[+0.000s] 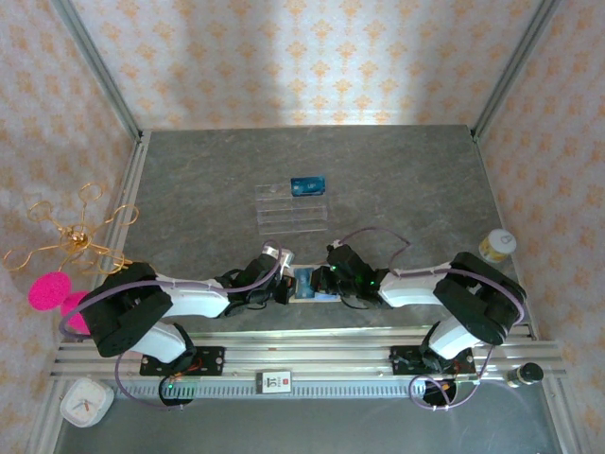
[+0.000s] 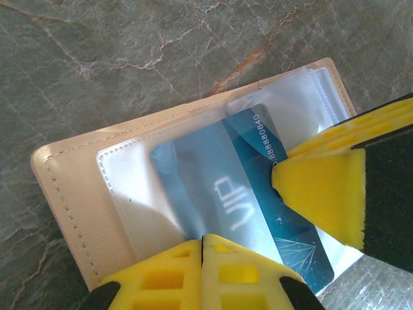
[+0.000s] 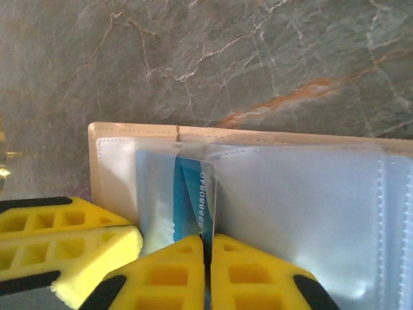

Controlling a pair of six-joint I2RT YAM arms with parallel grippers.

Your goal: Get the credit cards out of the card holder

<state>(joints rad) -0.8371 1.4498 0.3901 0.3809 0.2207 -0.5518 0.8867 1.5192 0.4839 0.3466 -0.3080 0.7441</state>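
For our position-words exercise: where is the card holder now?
Top view: the card holder lies open at the near edge of the table, between the left gripper and right gripper.

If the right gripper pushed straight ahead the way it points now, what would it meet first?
Probably the card holder: the right gripper, shut on the blue card, points across its clear pockets toward its beige far edge. Its height above them is unclear.
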